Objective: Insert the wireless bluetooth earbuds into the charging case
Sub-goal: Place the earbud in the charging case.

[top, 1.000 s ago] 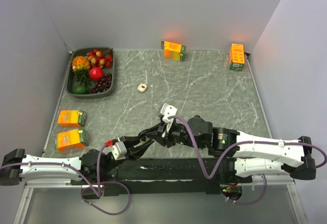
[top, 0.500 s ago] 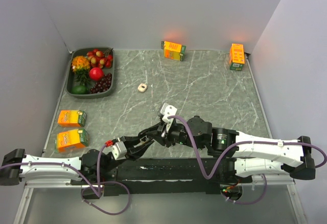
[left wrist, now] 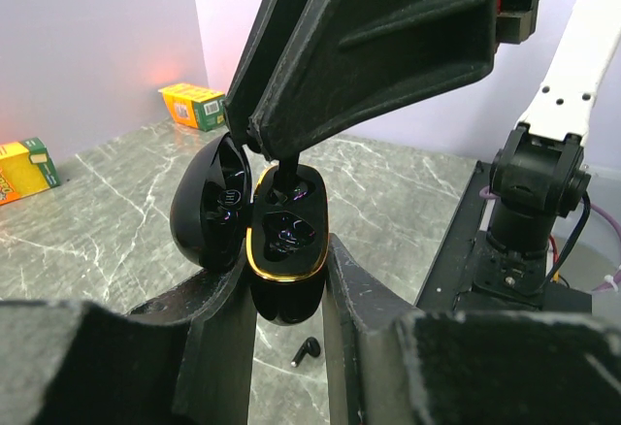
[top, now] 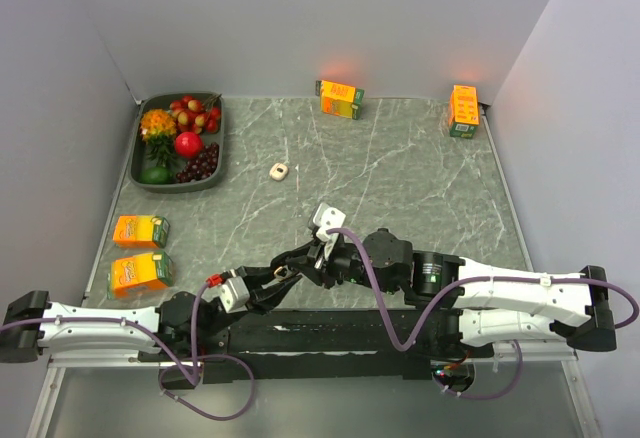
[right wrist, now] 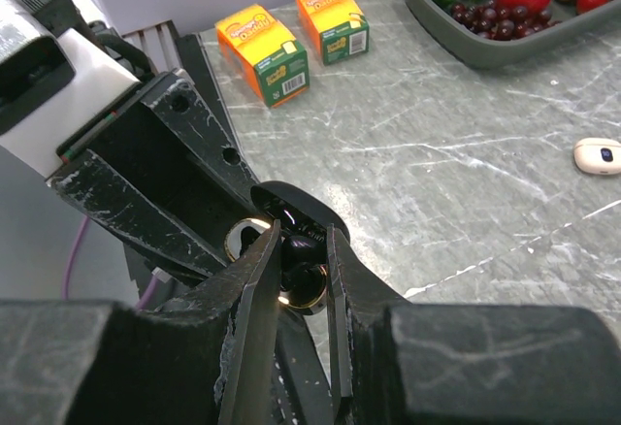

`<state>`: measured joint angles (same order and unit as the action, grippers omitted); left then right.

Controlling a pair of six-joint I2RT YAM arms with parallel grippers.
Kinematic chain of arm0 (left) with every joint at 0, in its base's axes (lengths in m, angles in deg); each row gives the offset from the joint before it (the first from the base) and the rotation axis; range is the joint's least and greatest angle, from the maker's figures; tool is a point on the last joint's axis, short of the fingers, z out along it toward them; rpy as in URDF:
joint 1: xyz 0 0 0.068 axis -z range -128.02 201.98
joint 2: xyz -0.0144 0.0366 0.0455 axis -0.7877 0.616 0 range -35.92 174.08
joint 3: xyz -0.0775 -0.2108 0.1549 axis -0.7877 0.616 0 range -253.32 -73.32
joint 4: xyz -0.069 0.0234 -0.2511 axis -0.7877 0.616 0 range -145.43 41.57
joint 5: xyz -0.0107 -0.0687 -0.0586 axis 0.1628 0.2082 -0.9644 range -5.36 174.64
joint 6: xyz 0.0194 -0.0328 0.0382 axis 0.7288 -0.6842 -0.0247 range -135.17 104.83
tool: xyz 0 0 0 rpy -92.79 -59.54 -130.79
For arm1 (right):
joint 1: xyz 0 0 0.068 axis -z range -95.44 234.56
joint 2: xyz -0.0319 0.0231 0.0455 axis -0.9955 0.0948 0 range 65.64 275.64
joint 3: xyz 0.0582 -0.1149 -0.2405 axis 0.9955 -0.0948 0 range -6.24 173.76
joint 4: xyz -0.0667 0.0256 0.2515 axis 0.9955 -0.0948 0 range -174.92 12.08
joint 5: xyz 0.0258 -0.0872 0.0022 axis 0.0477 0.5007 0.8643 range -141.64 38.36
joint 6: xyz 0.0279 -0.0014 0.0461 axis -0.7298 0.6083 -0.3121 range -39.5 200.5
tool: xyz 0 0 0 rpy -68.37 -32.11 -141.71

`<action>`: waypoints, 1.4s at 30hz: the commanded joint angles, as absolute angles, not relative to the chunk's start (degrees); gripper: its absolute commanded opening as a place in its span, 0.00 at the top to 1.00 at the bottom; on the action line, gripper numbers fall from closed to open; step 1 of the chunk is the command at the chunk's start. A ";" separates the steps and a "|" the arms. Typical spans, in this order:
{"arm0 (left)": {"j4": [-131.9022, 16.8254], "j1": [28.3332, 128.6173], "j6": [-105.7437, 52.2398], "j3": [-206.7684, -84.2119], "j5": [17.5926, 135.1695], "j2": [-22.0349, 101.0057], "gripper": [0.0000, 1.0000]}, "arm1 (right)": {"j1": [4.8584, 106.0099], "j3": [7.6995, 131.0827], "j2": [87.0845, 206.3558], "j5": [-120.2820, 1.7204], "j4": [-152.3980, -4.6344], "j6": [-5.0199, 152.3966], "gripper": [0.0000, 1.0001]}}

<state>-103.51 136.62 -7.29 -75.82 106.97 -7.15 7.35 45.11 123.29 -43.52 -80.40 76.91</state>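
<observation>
Earbuds: I have one black earbud pinched by its stem in the right end effector, with its head in the upper well of the charging case.
Second earbud: a black one lies loose on the desk, right under the case.
Case: black with a gold rim, held off the desk at the near edge; the lid is swung open to one side.
Left end effector: clamped on the lower body of the case.
Right end effector: closed on the earbud stem, directly over the case.
Progress: as I judge it, the first bud is going in but is not released. I cannot tell whether the lower well is filled. The loose bud and the lid remain.
Whitish oval piece: well apart; I cannot tell if it is a bud.
Room: the two end effectors are crowded together, the lid close beside them. The juice cartons and fruit tray are far off.
</observation>
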 commanded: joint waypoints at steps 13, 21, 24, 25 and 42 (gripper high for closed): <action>-106.76 136.88 -7.44 -78.42 105.65 -6.48 0.99 | 7.66 45.96 122.42 -42.32 -80.56 75.76 0.70; -106.85 136.88 -7.44 -78.42 106.00 -6.04 0.99 | 7.57 46.49 121.54 -42.24 -80.47 75.32 0.66; -106.76 136.88 -7.61 -78.42 106.09 -6.04 0.99 | 7.57 46.58 121.45 -42.23 -80.56 75.32 0.64; -106.76 136.88 -7.61 -78.42 106.17 -6.04 0.99 | 7.57 46.67 121.36 -42.24 -80.56 75.32 0.64; -106.06 136.88 -8.05 -78.51 106.79 -5.60 0.99 | 7.66 46.76 119.17 -42.50 -79.07 74.53 0.53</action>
<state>-103.18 136.59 -7.31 -76.09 107.01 -6.01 7.35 45.09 122.26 -43.39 -81.56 75.25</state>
